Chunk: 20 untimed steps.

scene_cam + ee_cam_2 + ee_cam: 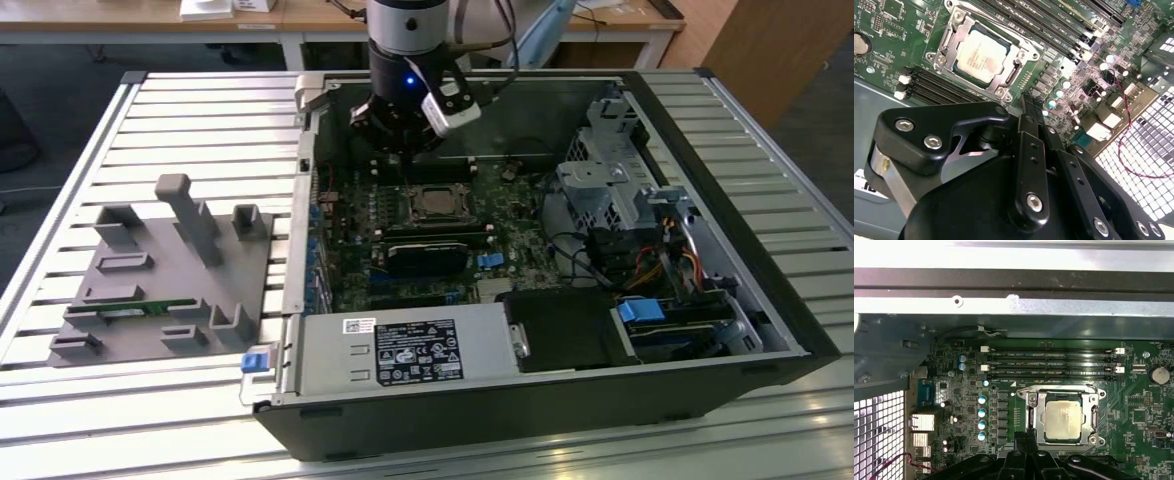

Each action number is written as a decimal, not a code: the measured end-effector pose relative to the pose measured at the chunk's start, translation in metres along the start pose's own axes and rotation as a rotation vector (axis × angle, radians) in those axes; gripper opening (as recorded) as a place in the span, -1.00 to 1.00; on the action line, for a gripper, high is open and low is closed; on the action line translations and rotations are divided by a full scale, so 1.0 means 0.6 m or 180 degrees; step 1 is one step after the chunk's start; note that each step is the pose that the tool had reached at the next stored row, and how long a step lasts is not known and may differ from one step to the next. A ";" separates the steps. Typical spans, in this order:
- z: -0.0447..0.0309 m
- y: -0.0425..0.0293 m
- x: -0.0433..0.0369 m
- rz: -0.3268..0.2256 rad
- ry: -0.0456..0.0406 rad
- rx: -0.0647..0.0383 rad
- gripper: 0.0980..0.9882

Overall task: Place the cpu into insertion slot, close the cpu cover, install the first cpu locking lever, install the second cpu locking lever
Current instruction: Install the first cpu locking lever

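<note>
Black open computer case (694, 395) is laid flat on a slatted metal table (200, 110), with a grey fixture block (160, 285) just beside it at the exterior view's left. Green motherboard (441, 215) is seen inside the case. Gripper (398, 135) is hung over the board's far edge, near the socket; its fingers (1029, 112) are pressed together with nothing held. Cpu cover (1062, 418) is closed flat on the insertion slot (1030, 415), framing the cpu (1064, 421) seated inside; the same cpu (982, 55) is in the upper part of the second wrist view.
</note>
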<state>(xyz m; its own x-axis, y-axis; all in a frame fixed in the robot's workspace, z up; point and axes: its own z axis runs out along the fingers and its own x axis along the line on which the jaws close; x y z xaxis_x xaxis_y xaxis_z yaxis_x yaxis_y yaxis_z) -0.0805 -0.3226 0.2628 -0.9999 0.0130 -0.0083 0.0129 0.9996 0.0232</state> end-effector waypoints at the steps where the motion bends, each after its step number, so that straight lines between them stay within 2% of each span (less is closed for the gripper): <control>1: 0.000 0.000 0.001 0.0000 0.0000 0.0000 -0.96; 8: 0.000 0.000 0.005 0.0000 -0.0001 0.0000 -0.96; 16: 0.000 0.003 0.021 0.0000 -0.0001 -0.0006 -0.96; 20: 0.001 0.008 0.027 0.0000 -0.0001 -0.0007 -0.96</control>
<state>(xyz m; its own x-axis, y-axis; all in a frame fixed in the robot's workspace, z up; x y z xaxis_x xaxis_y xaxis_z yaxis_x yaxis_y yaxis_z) -0.0967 -0.3173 0.2622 -0.9999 0.0131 -0.0086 0.0128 0.9996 0.0252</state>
